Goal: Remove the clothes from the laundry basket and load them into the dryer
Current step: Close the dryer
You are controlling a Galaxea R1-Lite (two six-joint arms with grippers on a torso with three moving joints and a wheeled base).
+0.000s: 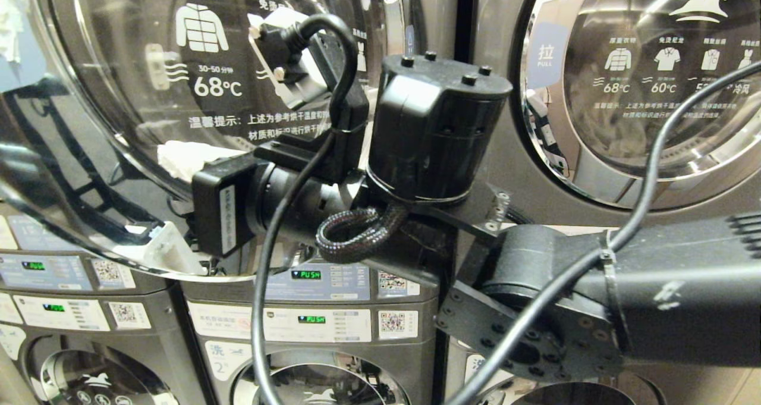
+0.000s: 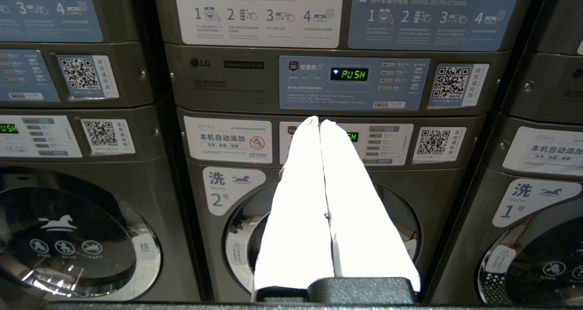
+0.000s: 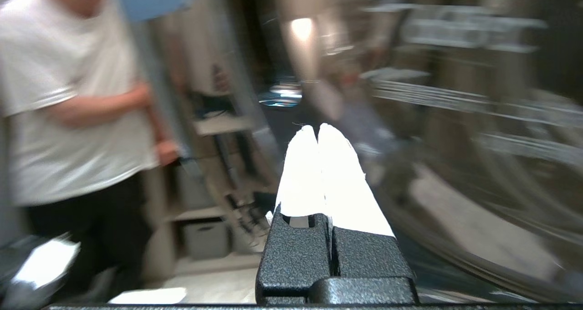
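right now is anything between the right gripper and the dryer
Cannot tell fully. The right gripper, shut and empty, faces a person. The dryer's glass door looks swung open beside the arm. The drum's opening is not in view.

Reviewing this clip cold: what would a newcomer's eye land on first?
The right arm fills the head view, cutting across from the right in front of the stacked machines, beside an open dryer door on the left. In the right wrist view the right gripper is shut with nothing in it, and a person in a white shirt stands beyond.
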